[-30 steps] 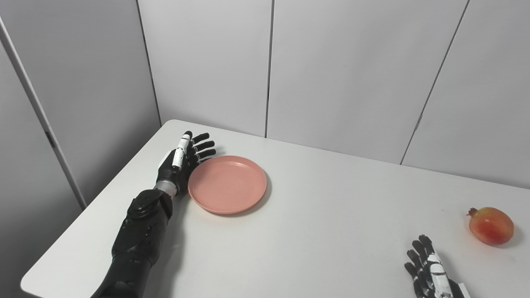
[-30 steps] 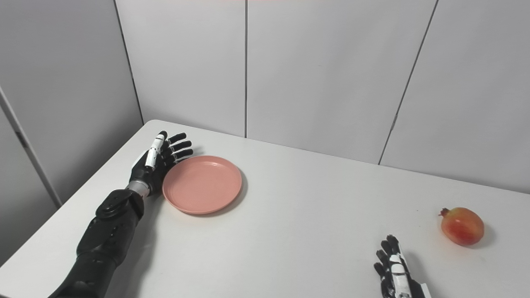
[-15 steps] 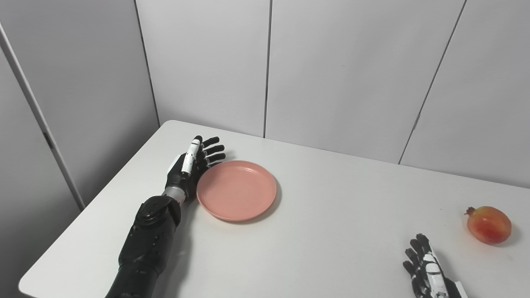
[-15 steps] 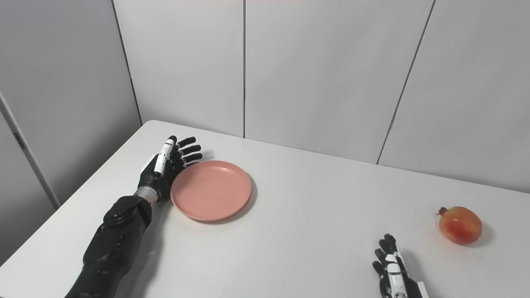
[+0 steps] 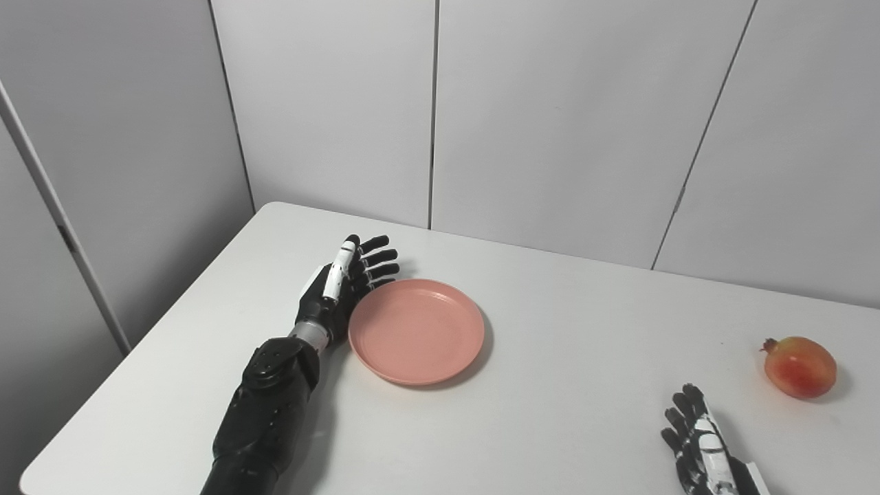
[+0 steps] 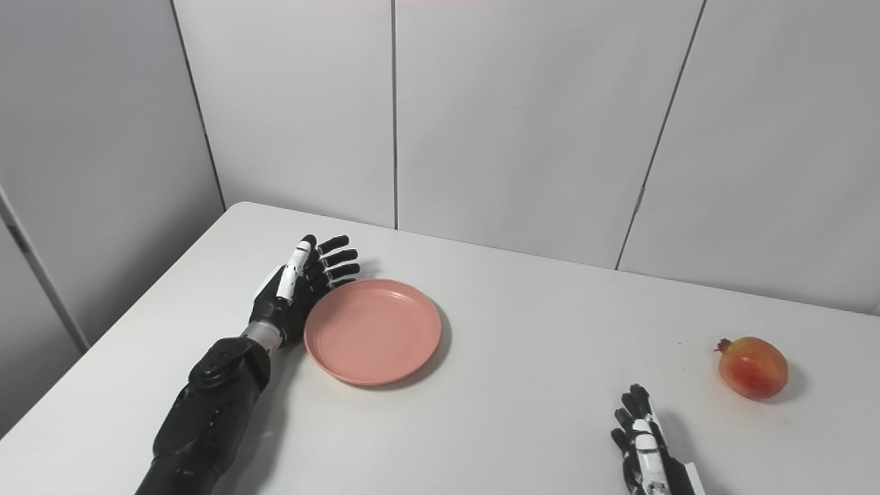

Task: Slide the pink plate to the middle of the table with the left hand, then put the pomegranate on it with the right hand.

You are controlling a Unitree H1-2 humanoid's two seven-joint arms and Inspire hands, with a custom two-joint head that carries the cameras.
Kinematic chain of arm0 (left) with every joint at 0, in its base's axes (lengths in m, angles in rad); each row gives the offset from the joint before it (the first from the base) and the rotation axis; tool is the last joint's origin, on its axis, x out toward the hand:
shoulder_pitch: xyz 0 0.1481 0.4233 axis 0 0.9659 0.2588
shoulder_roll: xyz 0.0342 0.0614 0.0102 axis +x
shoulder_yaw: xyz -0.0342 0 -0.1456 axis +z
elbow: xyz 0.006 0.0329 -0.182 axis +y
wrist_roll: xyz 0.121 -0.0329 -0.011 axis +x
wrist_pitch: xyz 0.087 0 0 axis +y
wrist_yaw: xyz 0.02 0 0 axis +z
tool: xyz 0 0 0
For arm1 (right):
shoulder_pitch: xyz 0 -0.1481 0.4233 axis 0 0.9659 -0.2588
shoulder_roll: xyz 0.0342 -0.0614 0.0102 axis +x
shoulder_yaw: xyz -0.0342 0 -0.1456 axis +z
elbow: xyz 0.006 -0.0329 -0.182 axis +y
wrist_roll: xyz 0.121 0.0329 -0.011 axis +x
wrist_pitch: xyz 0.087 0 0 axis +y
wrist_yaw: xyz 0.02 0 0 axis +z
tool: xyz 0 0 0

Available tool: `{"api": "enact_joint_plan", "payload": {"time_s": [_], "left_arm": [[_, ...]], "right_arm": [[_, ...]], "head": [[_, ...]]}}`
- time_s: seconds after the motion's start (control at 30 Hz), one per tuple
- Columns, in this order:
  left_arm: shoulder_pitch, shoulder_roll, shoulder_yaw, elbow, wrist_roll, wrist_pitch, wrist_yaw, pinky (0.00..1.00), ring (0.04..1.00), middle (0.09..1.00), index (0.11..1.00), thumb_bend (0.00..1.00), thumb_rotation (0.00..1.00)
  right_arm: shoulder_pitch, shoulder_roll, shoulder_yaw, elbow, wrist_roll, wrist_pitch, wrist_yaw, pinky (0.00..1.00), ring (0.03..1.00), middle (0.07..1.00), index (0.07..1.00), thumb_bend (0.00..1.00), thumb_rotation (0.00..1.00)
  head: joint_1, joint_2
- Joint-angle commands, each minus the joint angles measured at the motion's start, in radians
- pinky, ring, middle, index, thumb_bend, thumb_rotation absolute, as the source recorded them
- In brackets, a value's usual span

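Note:
A round pink plate (image 5: 416, 330) lies flat on the white table (image 5: 564, 412), left of the middle. My left hand (image 5: 342, 287) stands on edge against the plate's left rim, open, fingers stretched toward the far wall. The red-orange pomegranate (image 5: 799, 367) rests near the table's right side. My right hand (image 5: 701, 447) lies open at the bottom right, holding nothing, a short way in front and left of the fruit.
Grey wall panels (image 5: 550, 117) close off the far side and the left of the table. The table's left edge (image 5: 124, 364) runs diagonally beside my left forearm (image 5: 265, 405).
My left hand has pushed the pink plate to the right and a little nearer across the table. The camera has also shifted slightly. The right hand and pomegranate have stayed in place.

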Motion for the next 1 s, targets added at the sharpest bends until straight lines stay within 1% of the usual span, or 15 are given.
{"api": "enact_joint_plan", "payload": {"time_s": [0.0,0.23,0.4,0.6,0.87,0.97], "left_arm": [[0.008,-0.019,-0.018,-0.019,0.024,0.003,0.008,0.71,0.742,0.757,0.748,0.34,1.0],[0.022,-0.05,-0.035,-0.049,0.041,0.015,0.017,0.7,0.738,0.755,0.749,0.33,1.0],[0.04,-0.073,-0.046,-0.073,0.044,0.02,0.012,0.72,0.744,0.751,0.742,0.34,1.0],[0.071,-0.102,-0.074,-0.12,0.05,0.038,0.016,0.73,0.756,0.759,0.742,0.35,1.0],[0.09,-0.132,-0.103,-0.146,0.059,0.052,0.02,0.73,0.748,0.758,0.743,0.35,1.0],[0.097,-0.139,-0.118,-0.157,0.066,0.055,0.017,0.74,0.76,0.773,0.758,0.36,1.0]], "right_arm": [[-0.029,0.001,-0.002,-0.004,-0.006,-0.059,0.003,1.0,0.995,1.0,1.0,0.13,1.0],[-0.031,0.005,-0.002,-0.002,-0.014,-0.066,0.002,1.0,0.994,1.0,1.0,0.12,1.0],[-0.034,0.008,-0.004,0.009,0.0,-0.077,0.008,1.0,0.997,1.0,1.0,0.15,1.0],[-0.034,0.012,-0.004,0.0,-0.007,-0.061,0.001,1.0,0.993,1.0,1.0,0.15,1.0],[-0.036,0.017,-0.005,-0.006,0.001,-0.049,0.001,1.0,1.0,1.0,1.0,0.16,1.0],[-0.037,0.016,-0.005,-0.003,-0.003,-0.053,0.0,1.0,0.996,1.0,1.0,0.16,1.0]], "head": [[0.0,0.0],[-0.013,0.012],[-0.018,0.017],[-0.029,0.027],[-0.041,0.04],[-0.041,0.04]]}}
